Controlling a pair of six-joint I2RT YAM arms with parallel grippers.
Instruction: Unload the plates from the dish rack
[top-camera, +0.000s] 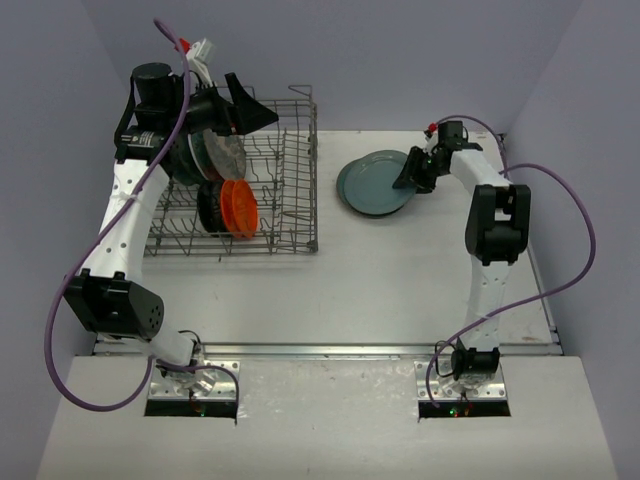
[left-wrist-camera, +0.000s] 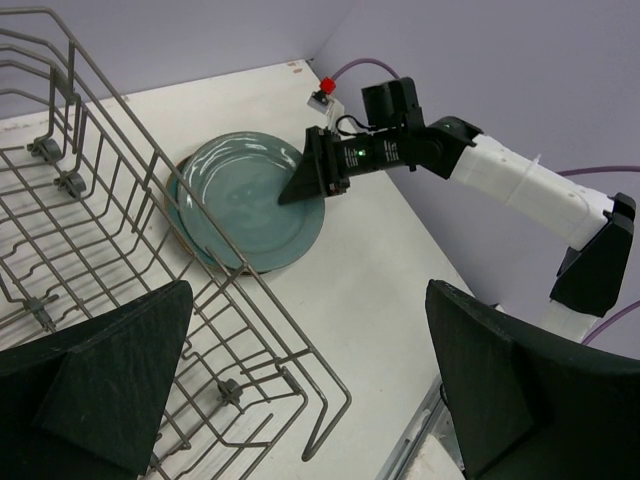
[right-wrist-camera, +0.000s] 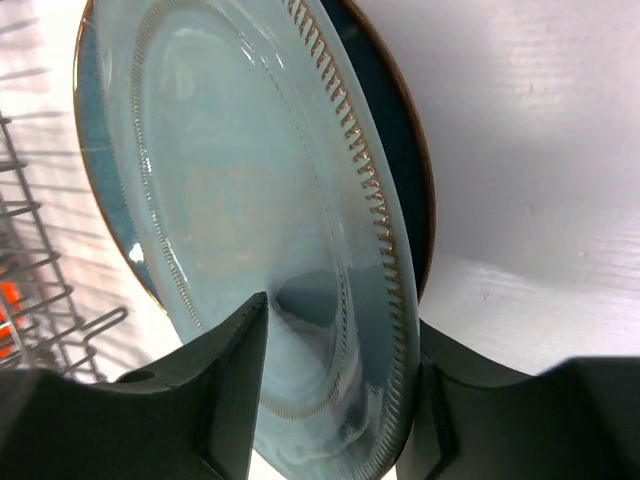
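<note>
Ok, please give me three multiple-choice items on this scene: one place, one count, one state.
1. Where is the grey-blue plate? A in the dish rack; B on the dark teal plate; C in the left tool.
2. How many plates lie on the table? A one; B two; C four.
3. The left tool is: A open and empty; B shut on a plate; C shut on a wire.
Key: B, it rests on the darker plate; B, two are stacked; A, its fingers stand wide apart, holding nothing.

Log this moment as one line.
right gripper: open, straddling grey-blue plate rim | grey-blue plate: flat on dark plate | left gripper: open over rack | rack: orange plate, black plate inside
</note>
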